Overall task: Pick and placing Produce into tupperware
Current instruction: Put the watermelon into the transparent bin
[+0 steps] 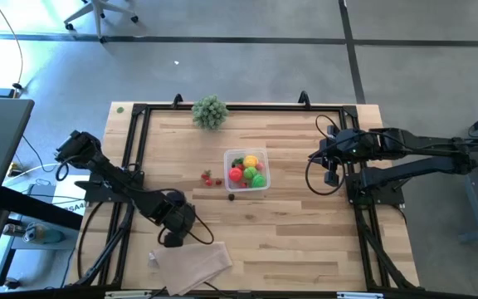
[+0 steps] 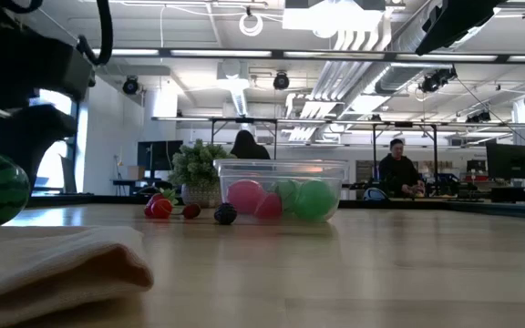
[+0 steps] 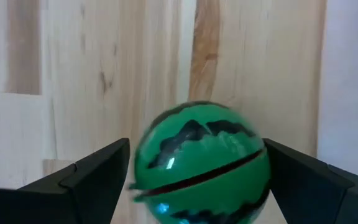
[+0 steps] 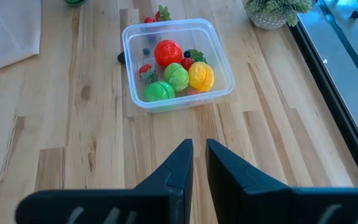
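the left gripper (image 3: pixel 194 186) sits low over the worktop (image 1: pixel 305 241) near its front left corner, jaws spread wide with the striped watermelon ball (image 3: pixel 201 163) between them — a thin gap shows on each side, so whether the fingers touch it cannot be told. just beside these jaws lies a folded beige cloth (image 1: pixel 191 262), reaching the front edge. the tupperware (image 4: pixel 177 62) stands mid-worktop, well apart from the left jaws, with bare wood between. it holds red, green and yellow produce (image 4: pixel 179 71); a few small red pieces (image 1: pixel 212 177) and a dark one (image 1: pixel 231 197) lie just outside its wall. the right gripper (image 4: pixel 199 155) hovers to the right of the container — jaws nearly closed, holding nothing, open planks all around. a bushy plant (image 1: pixel 210 111) stands by the far edge.
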